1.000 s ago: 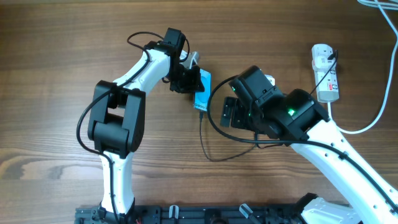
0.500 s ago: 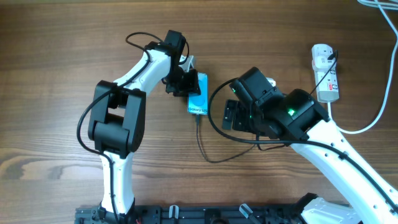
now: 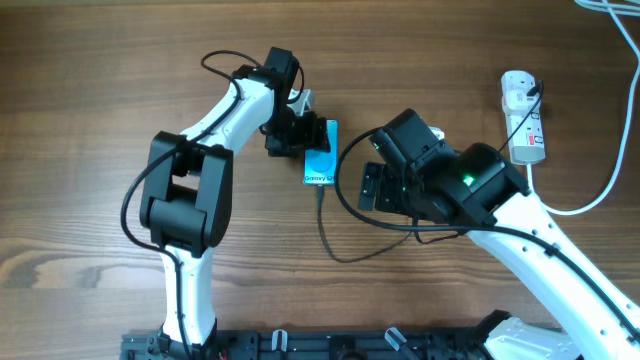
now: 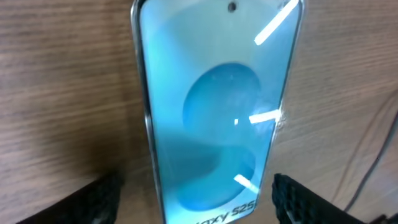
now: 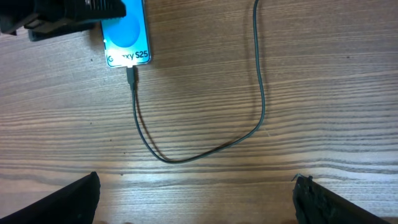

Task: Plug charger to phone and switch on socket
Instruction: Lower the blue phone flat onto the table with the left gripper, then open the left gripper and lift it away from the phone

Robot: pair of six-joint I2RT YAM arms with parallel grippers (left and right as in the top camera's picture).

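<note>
left gripper (image 4: 196, 200): jaws wide, standing either side of the phone's upper half with a gap on both sides, gripping nothing
phone (image 4: 217, 106): flat on the table (image 3: 90, 80), screen up, between the two arms, its text edge toward the robot
charger (image 5: 186, 155): thin black cable, its tip meets the phone's short edge and looks seated, the slack lies in a loop on the wood
right gripper (image 5: 199, 205): jaws fully apart and empty, hovering above the cable loop, near the phone
socket (image 3: 522, 118): far right of the table, well apart from the phone, with a white cord (image 3: 600, 190) running off it
step in hand: by my reading, letting go of the phone with the tip in; the switch (image 3: 536, 120) is not yet pressed
doing it well: lift the left gripper straight up so it neither drags the phone nor tugs the tip; send the right arm, the nearer one, to the socket, clear of the loop, and press squarely from above without shoving the socket
hidden: the port is too small to confirm full insertion; the cable passes under the right arm; the switch's position cannot be read; the left wrist view cuts off the phone's text edge
</note>
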